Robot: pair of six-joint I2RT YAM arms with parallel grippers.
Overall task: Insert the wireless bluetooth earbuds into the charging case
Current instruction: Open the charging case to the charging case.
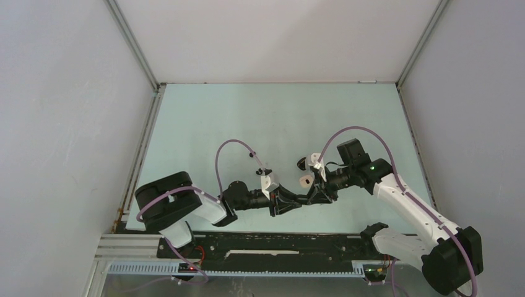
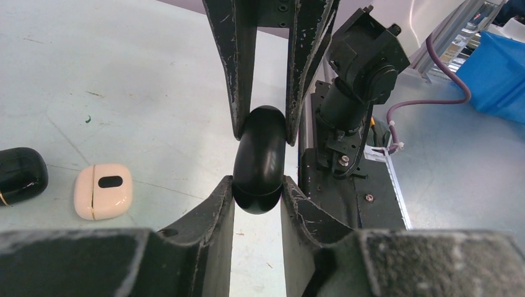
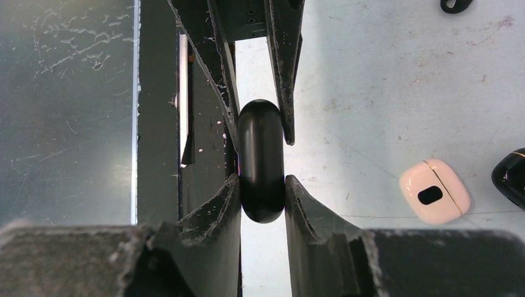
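Observation:
Both grippers are shut on one black charging case (image 2: 260, 158) held between them above the table, its lid closed. My left gripper (image 2: 259, 185) clamps one end and my right gripper (image 3: 262, 185) clamps the other end of the case (image 3: 260, 158). In the top view the two grippers meet tip to tip, left gripper (image 1: 296, 203) and right gripper (image 1: 311, 197), and hide the case. One black earbud (image 3: 456, 5) lies on the table at the upper edge of the right wrist view. Two small dark earbuds (image 1: 259, 170) lie behind the left wrist.
A closed pinkish-white case (image 1: 304, 180) and a second black case (image 1: 303, 163) lie on the table just behind the grippers. They show again in the wrist views as the pinkish-white case (image 2: 103, 191) and the black case (image 2: 21, 175). White walls enclose the table.

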